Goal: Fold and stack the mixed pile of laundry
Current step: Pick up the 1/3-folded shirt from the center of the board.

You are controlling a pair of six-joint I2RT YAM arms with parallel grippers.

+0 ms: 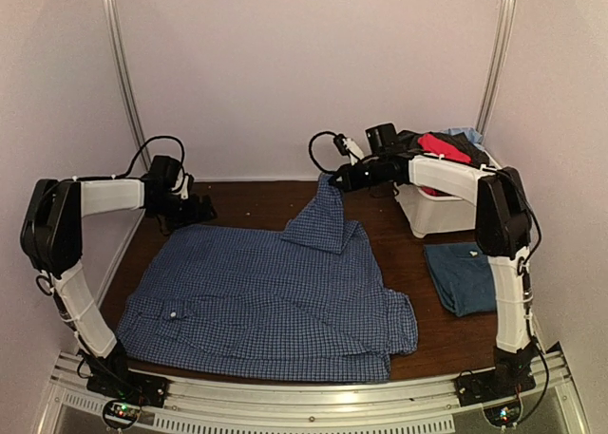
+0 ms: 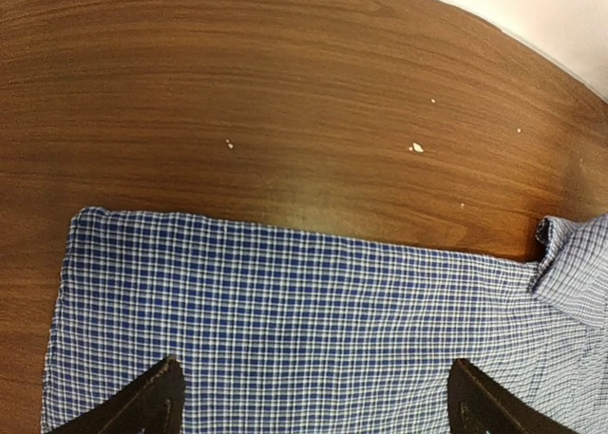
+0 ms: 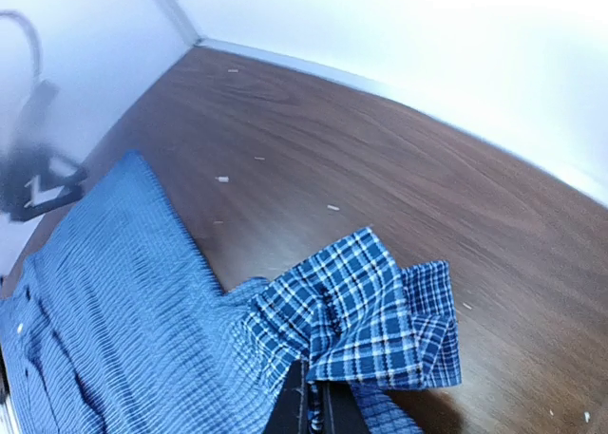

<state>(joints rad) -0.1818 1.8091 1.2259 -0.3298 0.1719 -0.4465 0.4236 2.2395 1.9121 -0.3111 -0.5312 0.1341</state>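
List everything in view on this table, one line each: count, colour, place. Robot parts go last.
checked shirt: one, blue and white, spread over the middle of the table, one part raised at the far side
folded garment: one, dark blue, on the table to the right of the shirt
clothes in the bin: several, red, black and light blue, heaped above its rim
bin: one, white, far right corner of the table
table: one, dark brown wood, under everything
left gripper: one, black, open, over the shirt's far left edge
right gripper: one, black, shut on the raised part of the checked shirt
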